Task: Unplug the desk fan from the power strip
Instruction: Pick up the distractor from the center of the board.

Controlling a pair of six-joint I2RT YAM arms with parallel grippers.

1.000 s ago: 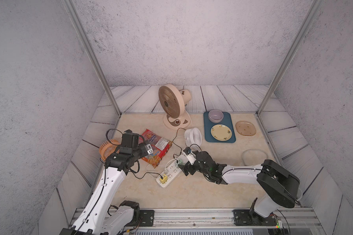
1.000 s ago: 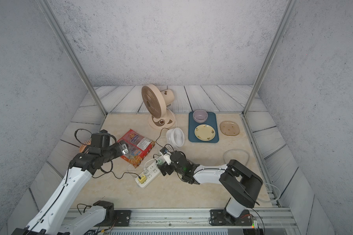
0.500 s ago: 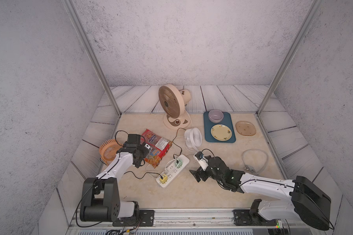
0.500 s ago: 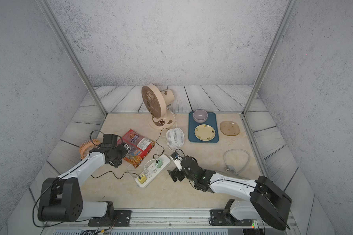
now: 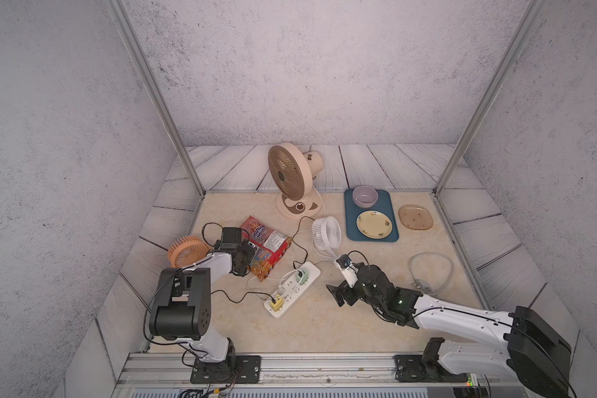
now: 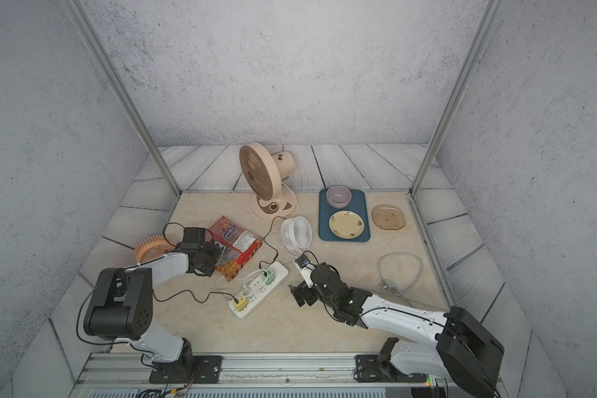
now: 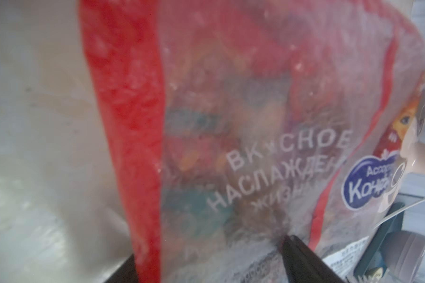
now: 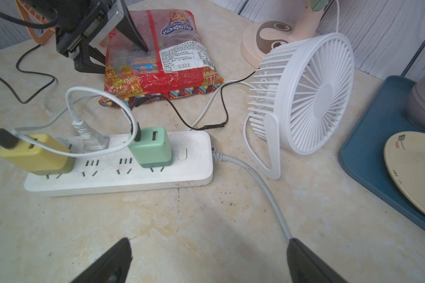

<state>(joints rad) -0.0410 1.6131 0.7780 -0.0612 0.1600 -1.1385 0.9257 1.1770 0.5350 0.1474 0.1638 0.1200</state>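
The right gripper (image 8: 209,245) hovers low over the desk (image 8: 169,227), jaws wide apart and holding nothing. It is a short way in front of the power strip (image 8: 133,177) and just beside the strip's pale grey cord (image 8: 255,176). The strip lies flat near the middle of the desk, its switch end toward the small white fan (image 8: 312,98).

Three things sit in its sockets: a yellow adapter (image 8: 35,156) at the end away from the switch, a white plug (image 8: 91,142) next along, and a green adapter (image 8: 150,149) beside the switch.

Beyond the strip, the left gripper (image 8: 120,57) is at the candy bag (image 8: 177,73), fingers apart, one tip on the bag's top and the other down at its edge. Farthest back stands the beige desk fan (image 5: 290,172), with a white cord leaving its base.

The step in hand looks like taking hold of the candy bag: nothing is unplugged yet. I take the white plug to be the fan's because of the cord colour, though the tangle keeps me from tracing it.

The next move calls for the left gripper to close on the candy bag and shift it, before the plug body is clamped and pulled straight up. A white cable loops across that plug and could snag. The strip may lift with the pull unless something pins it down.
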